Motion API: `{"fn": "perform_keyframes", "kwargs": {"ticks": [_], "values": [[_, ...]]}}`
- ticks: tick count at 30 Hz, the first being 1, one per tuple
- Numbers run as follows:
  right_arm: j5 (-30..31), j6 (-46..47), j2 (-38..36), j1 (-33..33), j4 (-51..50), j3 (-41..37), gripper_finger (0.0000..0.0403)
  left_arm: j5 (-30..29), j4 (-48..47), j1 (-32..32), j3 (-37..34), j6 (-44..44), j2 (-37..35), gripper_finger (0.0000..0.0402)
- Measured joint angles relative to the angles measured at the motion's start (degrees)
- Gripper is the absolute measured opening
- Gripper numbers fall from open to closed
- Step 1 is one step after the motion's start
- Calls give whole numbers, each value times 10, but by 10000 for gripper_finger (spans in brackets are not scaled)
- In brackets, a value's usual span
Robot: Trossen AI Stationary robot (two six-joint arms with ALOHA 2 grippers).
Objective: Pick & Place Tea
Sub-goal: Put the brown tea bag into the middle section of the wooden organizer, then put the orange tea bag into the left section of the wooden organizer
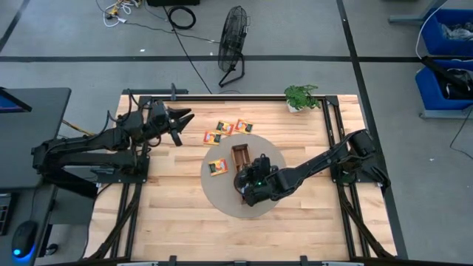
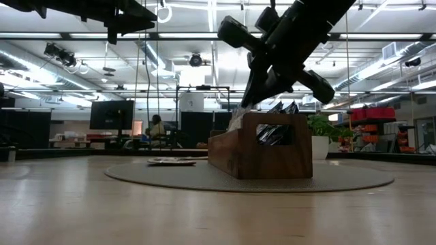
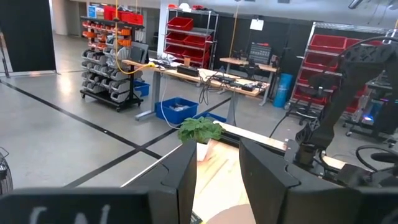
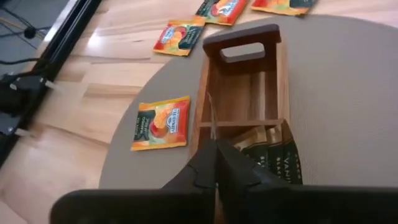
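1. The right pincer (image 4: 216, 163) hangs over the near end of the wooden tray (image 4: 202, 112), fingers pressed together on the edge of a thin pale sachet (image 4: 212, 118) that stands upright along the tray's inner wall, at the divider.
2. The tray is a long, open brown box with smooth, grained walls, a slot handle cut into its far end and a cross divider; the far compartment shows bare wood.
3. The compartment nearest the pincer holds several dark tea sachets (image 4: 273, 155) with pale lettering, leaning on edge against each other.
4. The tray stands on a round grey-beige mat (image 1: 270, 151), flat and matte, at the middle of the pale plank tabletop (image 1: 170, 214).
5. One orange-yellow sachet (image 4: 161, 123), glossy and square, lies flat on the mat just beside the tray.
6. Three more orange-yellow sachets (image 1: 228, 130) lie on the tabletop just past the mat's far edge.
7. The left pincer (image 1: 179, 123) is raised above the tabletop's far left part, well apart from the tea, its two dark fingers spread with a gap between them.
8. A small green potted plant (image 1: 301, 97) stands at the tabletop's far edge; a black fan (image 1: 232, 44) sits on the floor beyond.
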Motion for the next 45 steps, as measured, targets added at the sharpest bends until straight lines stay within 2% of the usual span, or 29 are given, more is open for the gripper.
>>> {"fn": "perform_keyframes", "kwargs": {"ticks": [5, 12, 18, 22, 28, 32, 40, 45], "values": [[-19, -17, 0, -1, -2, 0, 48, 0, 2, 0, 0, -1, 0, 124], [-153, -105, -16, -3, -1, 0, 101, 0, 1, 0, 0, -4, 0, 124], [-149, -168, -86, -9, -22, 0, 133, 0, 1, 0, 0, -5, 0, 124], [-164, -171, -131, -31, -71, 0, 137, 0, 0, 0, 0, -5, 1, 124], [-350, -286, -148, -103, -46, 0, 127, 0, -6, 0, 0, -5, 1, 124], [-417, -303, -148, -137, -44, 0, 122, 0, -6, 0, 0, -6, 1, 124], [-444, -351, -148, -176, -90, 0, 121, 6, -17, -1, 0, -47, 1, 124], [-436, -373, -166, -179, -67, 1, 121, 17, -105, 0, 0, -134, 2, 124]]}}
